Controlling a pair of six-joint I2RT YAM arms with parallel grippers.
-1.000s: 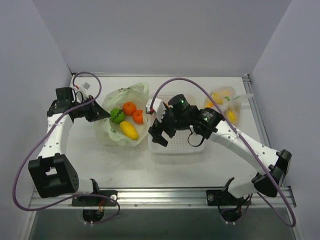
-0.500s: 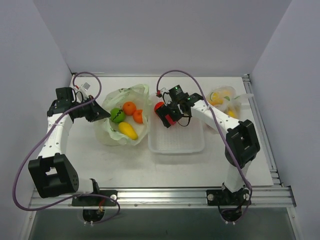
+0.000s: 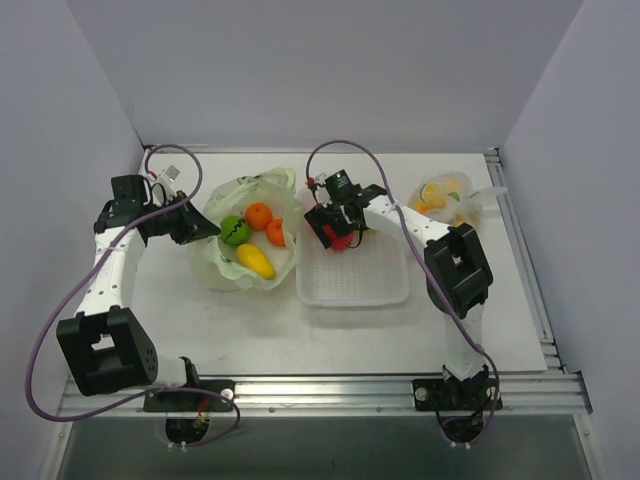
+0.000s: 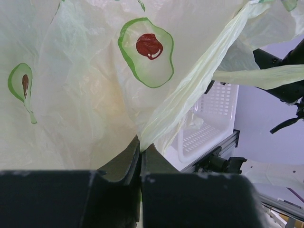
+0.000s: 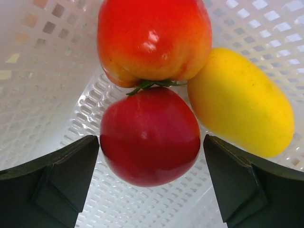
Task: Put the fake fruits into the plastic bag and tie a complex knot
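— From above, what's under the right gripper point(image 3: 335, 230)?
— Mostly hidden; only a bit of a red fruit point(image 3: 342, 242) shows.
— Up close?
— The apple point(image 5: 154, 38) is cut off by the top edge. The clear bag point(image 3: 447, 198) holds perhaps fruit, too small to tell.

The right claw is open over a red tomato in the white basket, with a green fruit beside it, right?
Not green: it is a yellow fruit beside the tomato, as the right wrist view shows. The right claw is indeed open over the tomato in the white basket.
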